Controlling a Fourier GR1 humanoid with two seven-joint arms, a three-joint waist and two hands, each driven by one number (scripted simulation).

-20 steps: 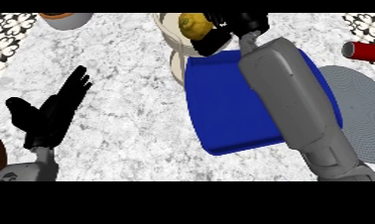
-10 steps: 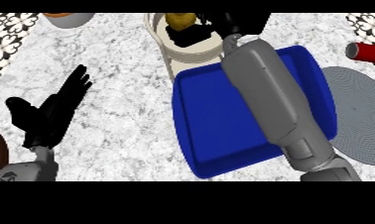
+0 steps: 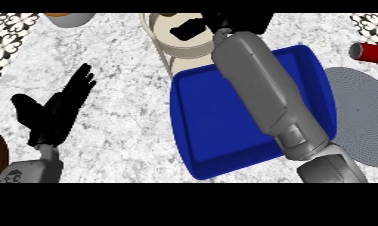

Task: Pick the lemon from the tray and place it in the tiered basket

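My right hand (image 3: 199, 24) is up at the top of the view, over the cream tiered basket (image 3: 181, 50), and it's mostly a black shape against the basket's bowl. I can't tell whether its fingers are curled or straight from here. There's a small yellowish sliver at the basket's far rim that I take to be the lemon (image 3: 168, 15), just beside the hand, but I can't say if it's held or already lying in the bowl.

My left hand (image 3: 53, 111) is resting at the left side, fingers straight and relaxed, holding nothing.

Containers: the blue tray (image 3: 214, 125) shows only bare floor where my forearm doesn't cover it, so the lemon is off it. The basket touches or overlaps the tray's upper left corner; I can't tell which.

Risks as I see them: if the lemon sits near the rim, letting go could roll it out onto the surface (image 3: 125, 100). My forearm lies right across the tray, so drawing back carelessly could drag the tray or knock the basket. There's also a red can (image 3: 367, 52) at the right edge, near enough to matter if my elbow swings wide.
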